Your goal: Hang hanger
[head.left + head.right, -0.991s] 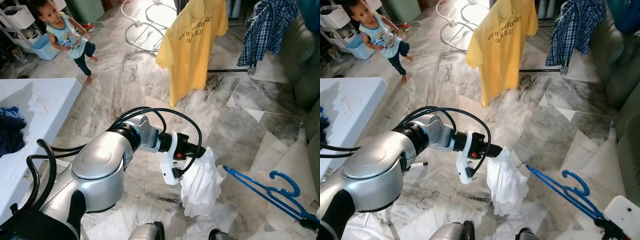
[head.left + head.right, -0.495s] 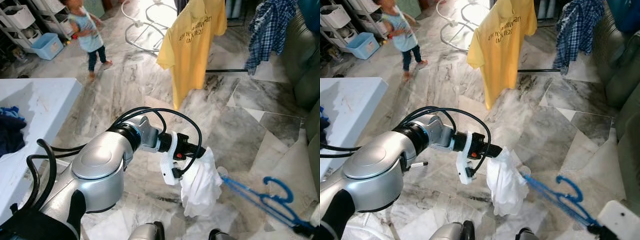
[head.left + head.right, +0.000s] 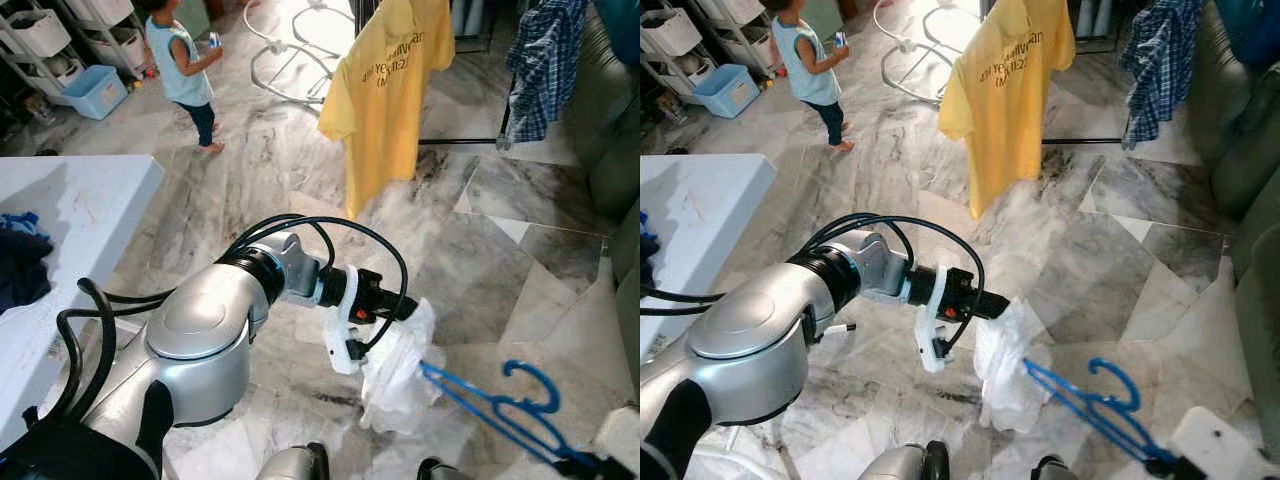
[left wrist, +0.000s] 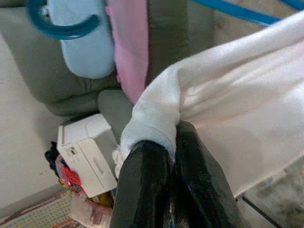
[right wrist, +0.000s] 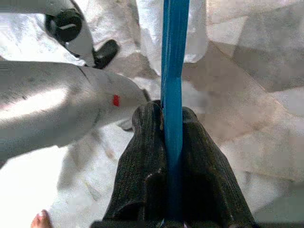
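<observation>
My left gripper (image 3: 408, 312) is shut on the top of a white garment (image 3: 398, 368), which hangs from it above the marble floor. The left wrist view shows both fingers (image 4: 142, 175) pinching a bunched fold of the white garment (image 4: 237, 104). At the lower right, my right gripper (image 3: 582, 463) is shut on a blue plastic hanger (image 3: 490, 405). The hanger's hook (image 3: 530, 385) points up and its far arm end reaches into the garment. In the right wrist view the blue hanger (image 5: 173, 71) runs straight out from between the closed fingers (image 5: 147, 142).
A yellow T-shirt (image 3: 390, 90) and a plaid shirt (image 3: 540, 60) hang on a rack ahead. A person (image 3: 185, 75) stands at the far left near a blue bin (image 3: 95, 92). White table (image 3: 80, 200) with dark clothes (image 3: 20, 260) at left; green sofa (image 3: 610, 130) at right.
My right gripper has carried the blue hanger to the left, so its arm end now enters the white garment. The left gripper holds steady. The person has walked further away.
</observation>
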{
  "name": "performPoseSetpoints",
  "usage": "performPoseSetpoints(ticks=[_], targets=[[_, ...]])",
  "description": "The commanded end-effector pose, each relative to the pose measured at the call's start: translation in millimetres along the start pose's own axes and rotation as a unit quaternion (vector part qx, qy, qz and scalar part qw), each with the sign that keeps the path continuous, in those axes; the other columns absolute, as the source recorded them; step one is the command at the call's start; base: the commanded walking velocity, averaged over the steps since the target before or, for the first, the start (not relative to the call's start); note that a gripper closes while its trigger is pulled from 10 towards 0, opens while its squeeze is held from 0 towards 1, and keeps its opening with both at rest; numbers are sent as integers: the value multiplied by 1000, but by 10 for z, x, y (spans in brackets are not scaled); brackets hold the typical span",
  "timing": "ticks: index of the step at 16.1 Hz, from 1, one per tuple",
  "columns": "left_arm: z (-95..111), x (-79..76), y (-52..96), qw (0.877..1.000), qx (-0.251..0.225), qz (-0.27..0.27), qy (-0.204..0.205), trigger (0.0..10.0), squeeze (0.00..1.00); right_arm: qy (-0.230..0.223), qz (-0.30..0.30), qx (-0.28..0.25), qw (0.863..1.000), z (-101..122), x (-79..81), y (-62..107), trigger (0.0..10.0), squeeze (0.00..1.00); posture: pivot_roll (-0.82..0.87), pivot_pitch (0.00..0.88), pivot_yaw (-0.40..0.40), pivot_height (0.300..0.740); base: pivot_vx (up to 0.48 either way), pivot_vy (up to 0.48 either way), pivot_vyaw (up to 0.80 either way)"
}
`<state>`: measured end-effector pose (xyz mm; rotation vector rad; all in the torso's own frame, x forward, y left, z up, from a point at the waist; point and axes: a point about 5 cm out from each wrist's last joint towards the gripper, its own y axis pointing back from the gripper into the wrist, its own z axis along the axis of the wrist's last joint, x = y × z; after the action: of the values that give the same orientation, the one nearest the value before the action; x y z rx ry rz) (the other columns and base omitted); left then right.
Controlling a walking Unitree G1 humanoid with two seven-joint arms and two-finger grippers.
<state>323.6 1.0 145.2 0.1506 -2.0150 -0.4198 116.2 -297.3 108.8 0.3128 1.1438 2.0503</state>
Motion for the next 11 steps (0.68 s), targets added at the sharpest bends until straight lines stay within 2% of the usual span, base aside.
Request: performPoseSetpoints(ticks=[1, 6, 8, 11], targets=[[-22, 66, 4, 1000, -14, 17, -4, 10000, 0, -8, 17, -4, 1000, -18, 76, -70, 10000, 0, -65, 215, 162, 740, 0, 0, 0], [31, 229, -46, 994, -71, 86, 14, 10000, 0, -25, 7, -17, 1000, -15, 82, -224, 10000, 0, -52, 209, 163, 740, 0, 0, 0], [55, 266, -59, 991, -83, 106, 25, 10000, 0, -33, -10, -19, 999, -31, 67, -280, 10000, 0, -50, 206, 163, 740, 0, 0, 0], [64, 273, -57, 989, -79, 119, 39, 10000, 0, -53, -67, -23, 996, -97, 11, -417, 10000, 0, -48, 202, 163, 740, 0, 0, 0]])
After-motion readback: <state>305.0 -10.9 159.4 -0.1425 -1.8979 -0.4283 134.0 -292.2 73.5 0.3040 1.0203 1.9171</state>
